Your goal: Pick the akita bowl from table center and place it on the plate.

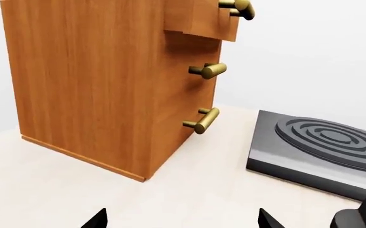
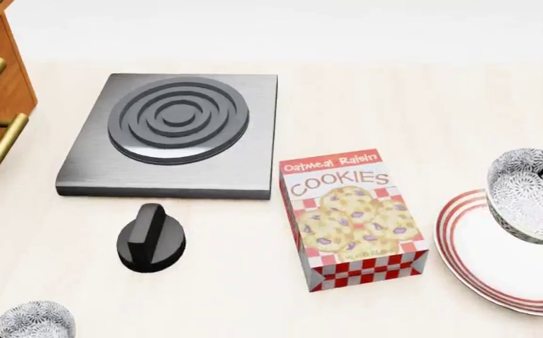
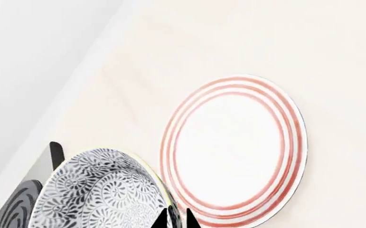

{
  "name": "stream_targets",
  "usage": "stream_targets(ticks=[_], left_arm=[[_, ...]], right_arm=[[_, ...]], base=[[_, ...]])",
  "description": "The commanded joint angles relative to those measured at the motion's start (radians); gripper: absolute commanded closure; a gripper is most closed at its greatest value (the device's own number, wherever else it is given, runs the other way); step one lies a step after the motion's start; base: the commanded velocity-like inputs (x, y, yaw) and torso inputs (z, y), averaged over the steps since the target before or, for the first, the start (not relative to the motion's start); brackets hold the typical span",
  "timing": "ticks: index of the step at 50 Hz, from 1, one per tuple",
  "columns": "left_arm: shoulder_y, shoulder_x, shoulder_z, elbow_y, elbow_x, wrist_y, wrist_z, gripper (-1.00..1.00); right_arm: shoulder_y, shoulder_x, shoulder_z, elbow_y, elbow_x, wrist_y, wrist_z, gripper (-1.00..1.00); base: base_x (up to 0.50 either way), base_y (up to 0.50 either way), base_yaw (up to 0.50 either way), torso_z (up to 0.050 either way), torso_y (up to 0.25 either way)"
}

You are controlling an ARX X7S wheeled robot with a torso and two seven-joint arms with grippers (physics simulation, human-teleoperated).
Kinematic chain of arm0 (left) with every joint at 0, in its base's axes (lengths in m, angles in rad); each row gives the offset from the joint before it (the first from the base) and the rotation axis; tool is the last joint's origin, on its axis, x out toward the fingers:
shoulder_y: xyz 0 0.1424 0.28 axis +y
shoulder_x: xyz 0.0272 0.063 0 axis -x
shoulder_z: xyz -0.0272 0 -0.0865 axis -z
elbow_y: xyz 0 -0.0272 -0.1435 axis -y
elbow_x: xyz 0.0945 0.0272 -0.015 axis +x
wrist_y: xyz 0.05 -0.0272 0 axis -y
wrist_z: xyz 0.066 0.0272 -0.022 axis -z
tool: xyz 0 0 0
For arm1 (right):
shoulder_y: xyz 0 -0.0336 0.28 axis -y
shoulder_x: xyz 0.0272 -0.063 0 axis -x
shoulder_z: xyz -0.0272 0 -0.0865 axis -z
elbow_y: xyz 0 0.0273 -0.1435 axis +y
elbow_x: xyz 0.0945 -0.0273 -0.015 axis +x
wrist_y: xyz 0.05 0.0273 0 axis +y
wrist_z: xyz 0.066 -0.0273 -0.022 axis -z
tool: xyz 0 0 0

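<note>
The akita bowl [image 2: 525, 190], grey-and-white patterned, hangs at the right edge of the head view and overlaps the far rim of the plate [image 2: 496, 264]. My right gripper [image 3: 176, 219] is shut on the bowl's rim, one finger inside and one outside. In the right wrist view the akita bowl [image 3: 97, 190] sits beside the red-ringed plate [image 3: 233, 147] and covers a little of its edge. My left gripper [image 1: 183, 221] is open over bare tabletop with nothing between its fingertips [image 1: 97, 219].
A look-alike bowl [image 2: 34, 320] stands at the front left. A cookie box [image 2: 351, 218] lies left of the plate. A black hotplate [image 2: 172, 134] and a black knob [image 2: 151, 239] sit further left. A wooden drawer cabinet [image 1: 107, 80] with brass handles stands at the far left.
</note>
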Motion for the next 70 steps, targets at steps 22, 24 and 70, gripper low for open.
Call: stream_targets(ticks=[22, 24, 70], left_arm=[[0.02, -0.01, 0.0, 0.034, -0.02, 0.038, 0.012, -1.0], [0.024, -0.013, 0.005, 0.043, -0.019, 0.037, 0.014, -1.0], [0.057, -0.034, -0.016, 0.068, -0.064, 0.025, -0.004, -1.0]], right_arm=[[0.027, 0.019, -0.006, -0.016, -0.016, -0.044, -0.041, 1.0], [0.03, 0.019, -0.01, -0.012, -0.02, -0.047, -0.046, 1.0], [0.214, 0.007, -0.228, 0.518, -0.369, -0.35, -0.456, 1.0]], base=[[0.0, 0.0, 0.0, 0.001, -0.063], [0.0, 0.0, 0.0, 0.007, -0.25], [0.0, 0.0, 0.0, 0.001, -0.029]])
